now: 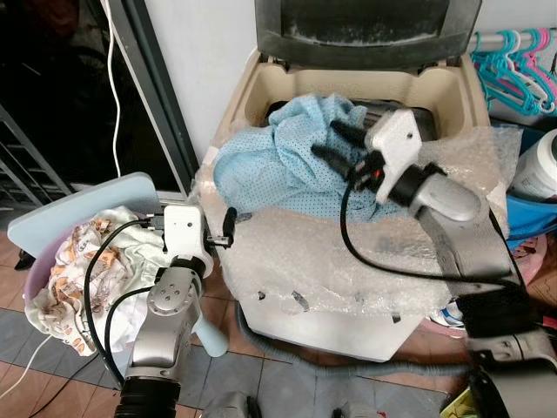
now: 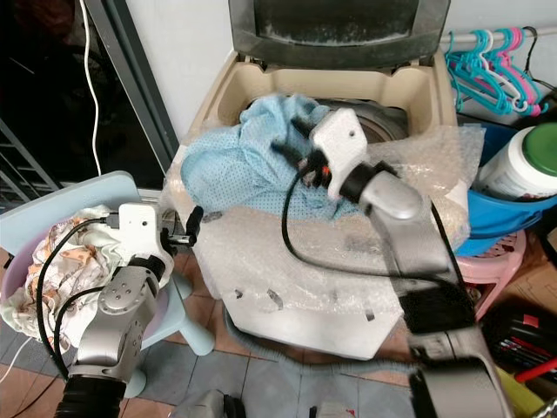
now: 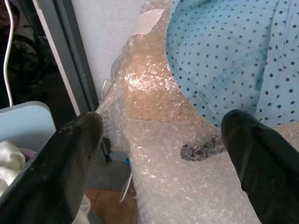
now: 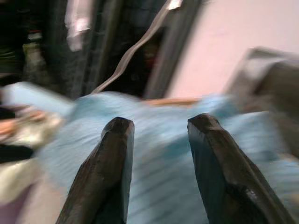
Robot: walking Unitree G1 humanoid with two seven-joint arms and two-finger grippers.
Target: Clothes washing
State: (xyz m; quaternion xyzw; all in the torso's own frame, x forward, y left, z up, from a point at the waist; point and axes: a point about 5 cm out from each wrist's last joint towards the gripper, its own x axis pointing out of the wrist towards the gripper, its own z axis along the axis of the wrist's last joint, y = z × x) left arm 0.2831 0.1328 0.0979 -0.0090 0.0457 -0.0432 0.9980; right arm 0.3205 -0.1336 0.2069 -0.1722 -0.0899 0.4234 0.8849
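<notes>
A light blue dotted garment (image 1: 270, 161) lies heaped over the front left rim of the open top-loading washing machine (image 1: 435, 91), part of it hanging into the tub. My right gripper (image 1: 329, 141) hovers just above the garment, open, fingers pointing toward the tub's left side. The right wrist view is blurred, with the blue garment (image 4: 154, 154) beyond the open fingers (image 4: 112, 154) and nothing between them. My left gripper (image 1: 226, 228) is open at the machine's front left corner, below the garment's hanging edge (image 3: 233, 56) and not touching it.
Bubble wrap (image 1: 348, 261) covers the machine's front. A purple basket (image 1: 33, 283) with patterned laundry (image 1: 78, 261) sits on a pale blue stool (image 1: 87, 200) at left. Teal and pink hangers (image 1: 513, 61), a white jar (image 1: 540, 165) and a blue basin (image 2: 496, 213) stand at right.
</notes>
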